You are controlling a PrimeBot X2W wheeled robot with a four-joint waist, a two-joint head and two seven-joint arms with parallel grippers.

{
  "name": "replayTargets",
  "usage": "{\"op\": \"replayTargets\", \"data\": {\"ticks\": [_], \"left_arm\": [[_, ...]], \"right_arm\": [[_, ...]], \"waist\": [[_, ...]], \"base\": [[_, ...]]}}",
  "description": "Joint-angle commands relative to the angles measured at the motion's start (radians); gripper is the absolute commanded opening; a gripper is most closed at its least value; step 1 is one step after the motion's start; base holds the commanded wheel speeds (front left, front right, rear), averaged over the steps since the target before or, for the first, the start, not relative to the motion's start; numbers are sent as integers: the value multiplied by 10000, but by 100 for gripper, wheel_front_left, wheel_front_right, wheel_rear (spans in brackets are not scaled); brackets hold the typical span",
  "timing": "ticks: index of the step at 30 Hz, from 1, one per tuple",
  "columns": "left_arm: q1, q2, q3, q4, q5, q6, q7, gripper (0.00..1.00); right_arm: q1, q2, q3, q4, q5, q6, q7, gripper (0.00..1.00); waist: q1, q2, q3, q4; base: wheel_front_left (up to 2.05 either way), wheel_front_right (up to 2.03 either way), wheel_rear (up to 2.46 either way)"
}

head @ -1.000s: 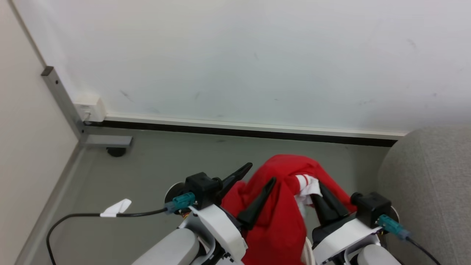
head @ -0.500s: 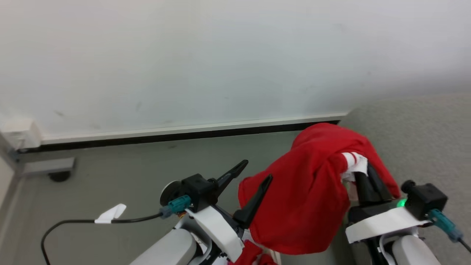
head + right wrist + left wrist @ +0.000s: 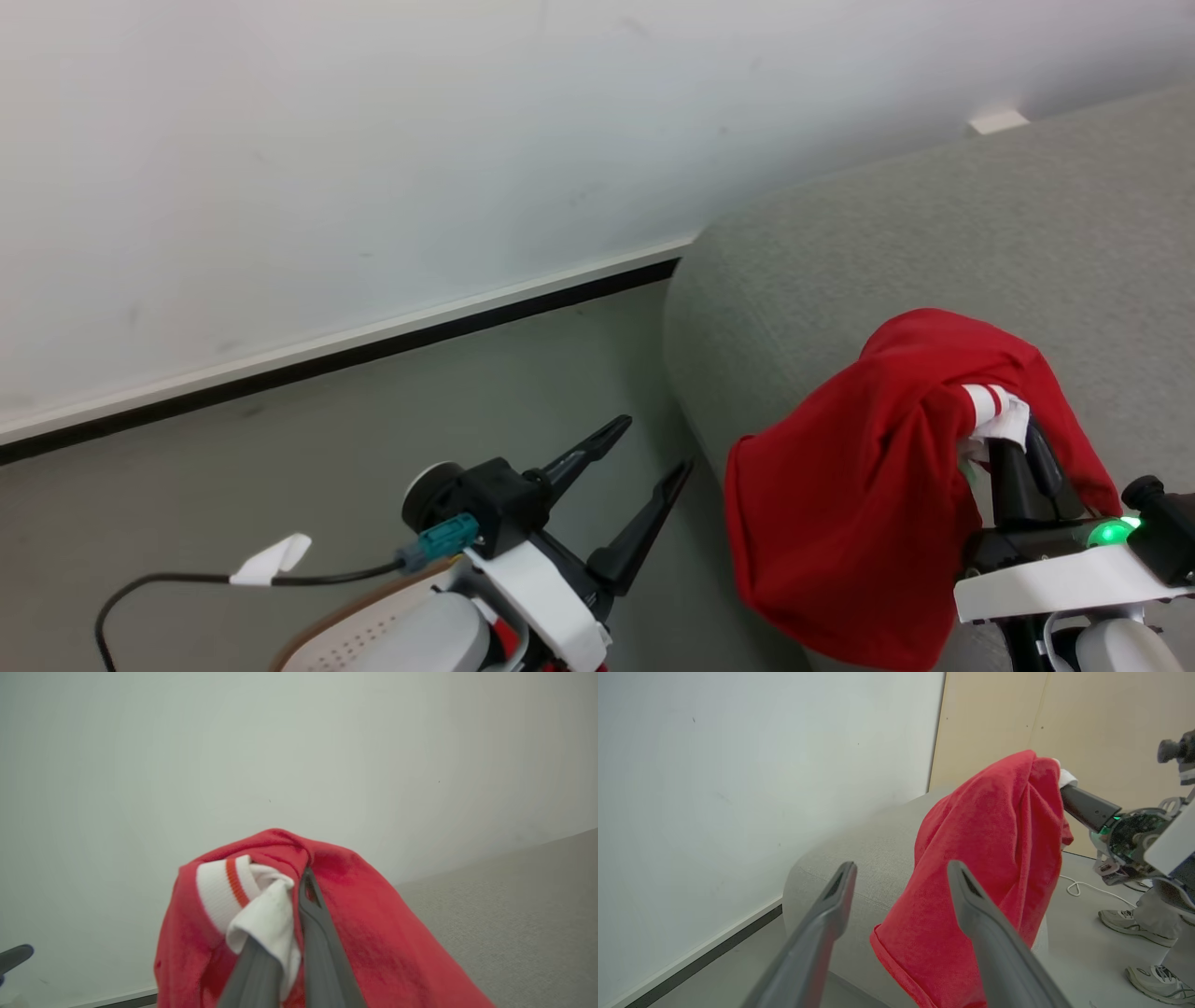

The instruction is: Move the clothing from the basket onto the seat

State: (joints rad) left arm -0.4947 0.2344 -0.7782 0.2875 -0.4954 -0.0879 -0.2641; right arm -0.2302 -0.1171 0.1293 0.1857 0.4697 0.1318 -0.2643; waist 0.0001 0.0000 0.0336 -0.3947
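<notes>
The red garment (image 3: 859, 504) hangs in the air, bunched together with a white striped cuff (image 3: 994, 411) and draped over the right pincer (image 3: 1019, 459), whose fingers are pinched tight on the cloth. It hangs at the rounded corner of the light grey seat (image 3: 887, 233); whether it touches the fabric I cannot tell. The left pincer (image 3: 653, 444) is spread wide and holds nothing, above the grey floor (image 3: 327, 448) beside the seat. The basket (image 3: 373, 637) shows its brown rim under the left arm. A person's shoes (image 3: 1127, 921) stand beyond the seat.
</notes>
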Motion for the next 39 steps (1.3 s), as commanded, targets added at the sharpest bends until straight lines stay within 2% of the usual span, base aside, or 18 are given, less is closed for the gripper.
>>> {"op": "replayTargets", "data": {"ticks": [1,10,17,23,28,33,39], "left_arm": [[147,8,73,-12,149,-29,-2,100],[337,-181,350,39,616,-213,-3,100],[109,-67,367,-29,904,-331,-4,100],[-388,274,149,-250,992,-389,-3,100],[-948,597,-43,-527,1001,-415,61,100],[-1406,860,-135,-806,890,-431,138,100],[-1740,1221,-154,-1064,835,-430,162,100]], "right_arm": [[141,-8,-3,-95,62,-21,-2,0],[102,-50,38,-218,207,-21,-2,0],[-1244,-458,-130,-26,852,-21,-2,0],[-3135,-1326,-398,721,1567,-21,50,0],[-4832,-2110,-1093,1671,1806,-21,259,0],[-6431,-2891,-2061,2569,1489,-21,357,0],[-7395,-3564,-2794,4012,195,-22,502,0]], "waist": [[-1,0,94,-429],[-1,0,191,-801],[-1,0,848,-585],[-1,0,1998,17],[-1,0,3000,587],[-1,0,3903,1106],[-1,0,4836,1649]], "base": [[0,0,0],[0,0,0],[0,0,0],[0,0,0],[0,0,0],[0,0,0],[0,0,0]]}}
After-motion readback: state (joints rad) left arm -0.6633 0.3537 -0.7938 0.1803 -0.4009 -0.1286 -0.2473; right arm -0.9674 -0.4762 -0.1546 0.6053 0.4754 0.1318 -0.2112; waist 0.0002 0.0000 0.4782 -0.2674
